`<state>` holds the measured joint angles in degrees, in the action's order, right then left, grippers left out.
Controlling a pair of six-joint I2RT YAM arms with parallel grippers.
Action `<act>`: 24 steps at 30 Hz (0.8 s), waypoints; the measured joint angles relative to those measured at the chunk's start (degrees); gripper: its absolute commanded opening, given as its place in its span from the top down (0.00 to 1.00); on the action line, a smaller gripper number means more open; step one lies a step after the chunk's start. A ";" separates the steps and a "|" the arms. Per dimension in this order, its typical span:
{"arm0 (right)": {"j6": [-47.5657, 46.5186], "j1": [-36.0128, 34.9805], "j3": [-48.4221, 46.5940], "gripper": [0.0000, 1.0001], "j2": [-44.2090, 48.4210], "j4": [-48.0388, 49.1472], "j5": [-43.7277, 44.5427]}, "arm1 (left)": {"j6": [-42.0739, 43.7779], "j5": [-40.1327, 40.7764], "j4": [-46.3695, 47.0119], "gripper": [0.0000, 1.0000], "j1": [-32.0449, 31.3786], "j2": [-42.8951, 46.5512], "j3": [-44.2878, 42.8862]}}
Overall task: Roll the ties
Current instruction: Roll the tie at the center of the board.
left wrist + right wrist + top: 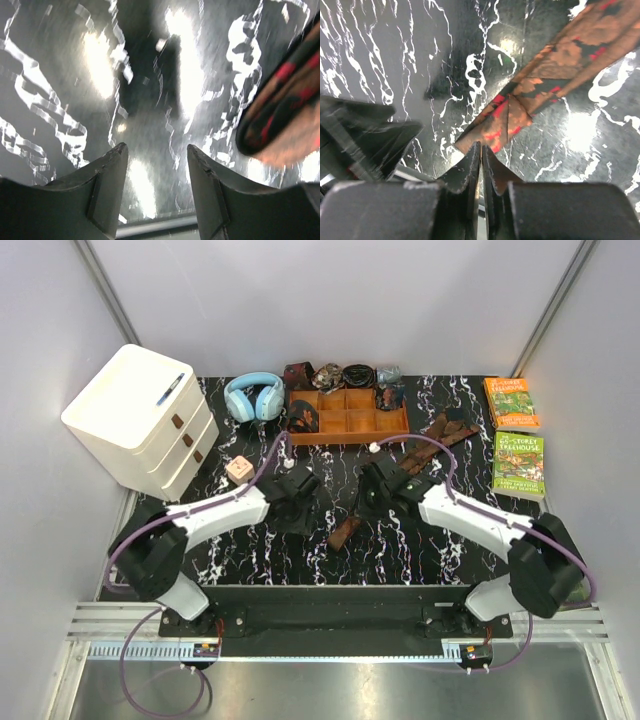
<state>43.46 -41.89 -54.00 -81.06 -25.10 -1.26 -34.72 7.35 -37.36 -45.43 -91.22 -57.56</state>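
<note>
One tie (pixel 344 531), dark brown with a reddish-tan pattern, lies flat and slanted on the black marbled table (pixel 400 550). Its near end pokes out below my right gripper (pixel 368 502). In the right wrist view the tie (pixel 560 55) runs up to the right, and the right gripper (pixel 481 148) is shut, its tips right at the tie's near end. Nothing shows between the jaws. My left gripper (pixel 296 508) hovers just left of that tie. In its wrist view the left gripper (pixel 156 150) is open and empty, with the tie's end (pixel 285 110) off to the right.
An orange-brown wooden tray (pixel 347 439) stands at the back with rolled ties (pixel 303 420) inside and several rolls (pixel 328 375) behind it. More tie fabric (pixel 445 430) lies right of it. Blue headphones (pixel 253 397), a white drawer unit (pixel 140 420), a pink cube (pixel 238 469) and two books (pixel 518 462) surround the area.
</note>
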 measured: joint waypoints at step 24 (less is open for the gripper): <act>-5.31 5.81 -0.33 0.94 -11.87 8.37 -7.45 | -17.00 -6.62 18.01 0.46 -8.68 17.18 16.33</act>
<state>38.15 -36.07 -54.33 -92.92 -16.73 -8.71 -51.72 0.73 -19.35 -54.11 -74.04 -41.23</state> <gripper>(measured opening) 0.077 0.537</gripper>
